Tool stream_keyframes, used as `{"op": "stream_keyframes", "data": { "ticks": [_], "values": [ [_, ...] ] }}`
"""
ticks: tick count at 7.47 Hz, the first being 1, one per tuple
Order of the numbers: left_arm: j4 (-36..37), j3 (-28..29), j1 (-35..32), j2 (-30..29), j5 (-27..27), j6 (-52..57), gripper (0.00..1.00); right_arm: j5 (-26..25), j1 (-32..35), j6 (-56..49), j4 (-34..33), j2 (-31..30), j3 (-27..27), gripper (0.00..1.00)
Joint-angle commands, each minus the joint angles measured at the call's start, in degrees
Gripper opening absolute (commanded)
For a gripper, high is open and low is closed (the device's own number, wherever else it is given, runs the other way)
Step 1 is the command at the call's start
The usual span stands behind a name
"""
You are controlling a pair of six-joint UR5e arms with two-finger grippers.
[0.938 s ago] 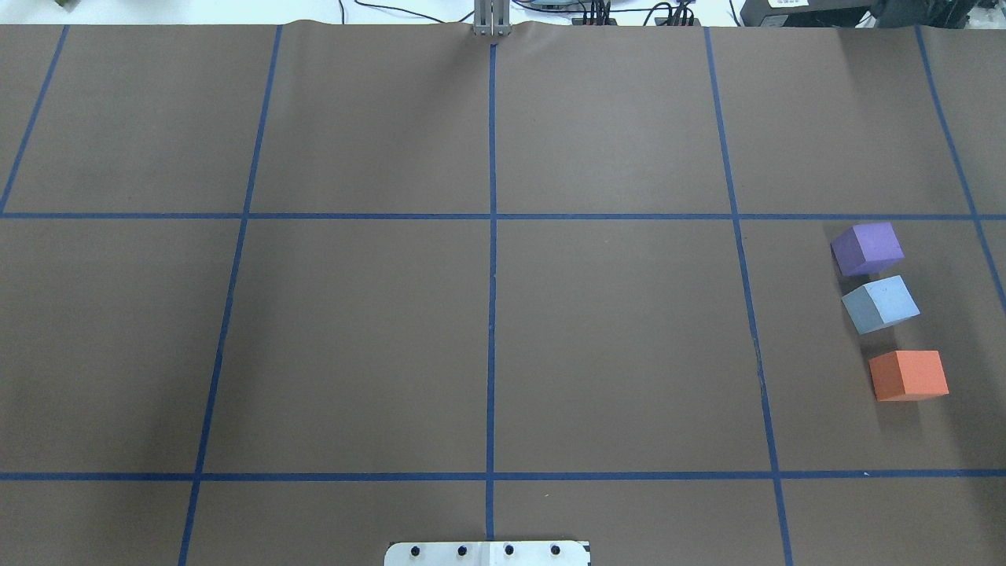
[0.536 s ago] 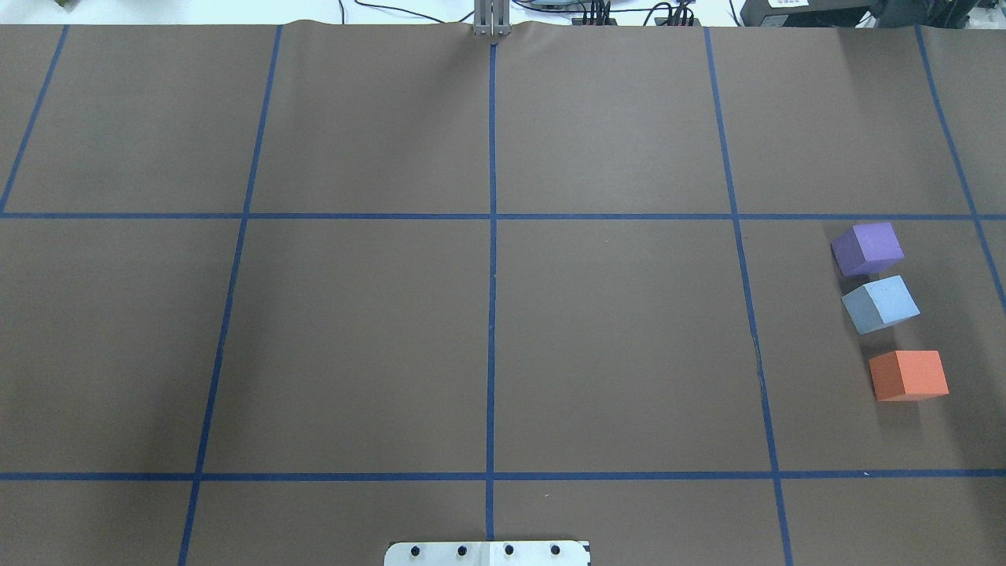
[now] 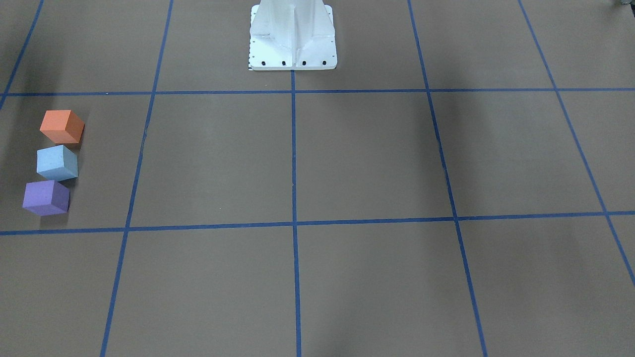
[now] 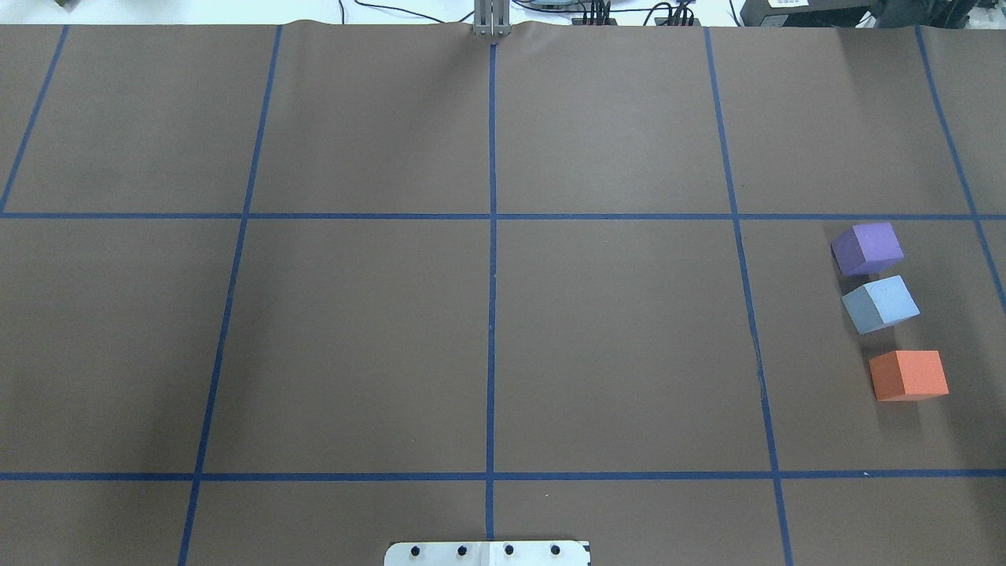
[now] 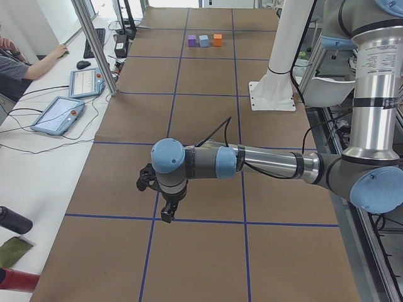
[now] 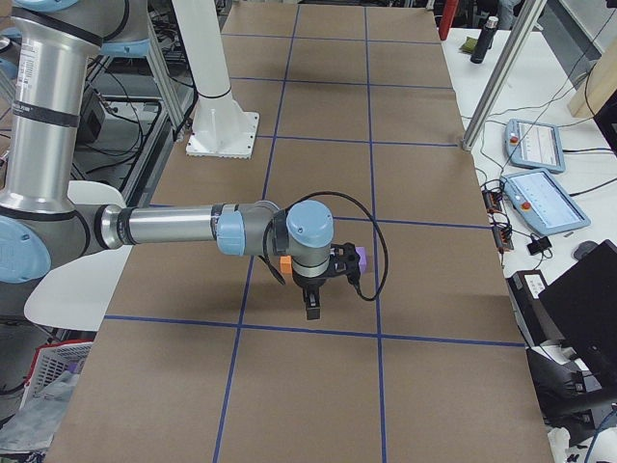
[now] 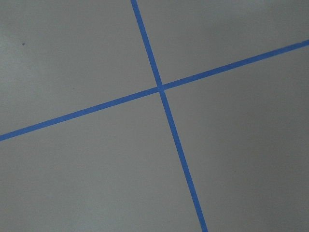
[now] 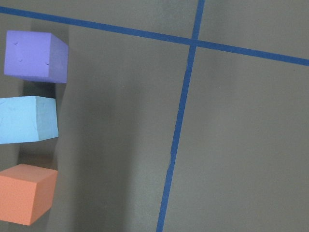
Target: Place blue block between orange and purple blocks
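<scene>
Three blocks in a row by the table's right edge.
The blue block [image 4: 880,303] sits on the table [image 4: 613,338] between the purple block [image 4: 867,248] and the orange block [image 4: 908,375], closer to the purple one. The right gripper [image 6: 313,311] hangs near them. The left gripper [image 5: 167,214] hangs over the left part of the table. I cannot tell if their jaws are spread or pressed together.

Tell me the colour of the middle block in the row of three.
Light blue; the middle block shows best in the right wrist view.
</scene>
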Motion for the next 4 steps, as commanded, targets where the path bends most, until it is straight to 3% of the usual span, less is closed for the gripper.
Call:
{"op": "stream_keyframes", "data": {
  "ticks": [1,4],
  "values": [
    [0.1,-0.1,0.0,0.0,0.0,0.0,1.0,0.0,-0.1,1.7,1.3,-0.1,-0.1,1.0],
    [0.1,-0.2,0.0,-0.1,0.0,0.0,1.0,0.0,-0.3,1.6,1.8,-0.2,-0.1,1.0]
  ]
}}
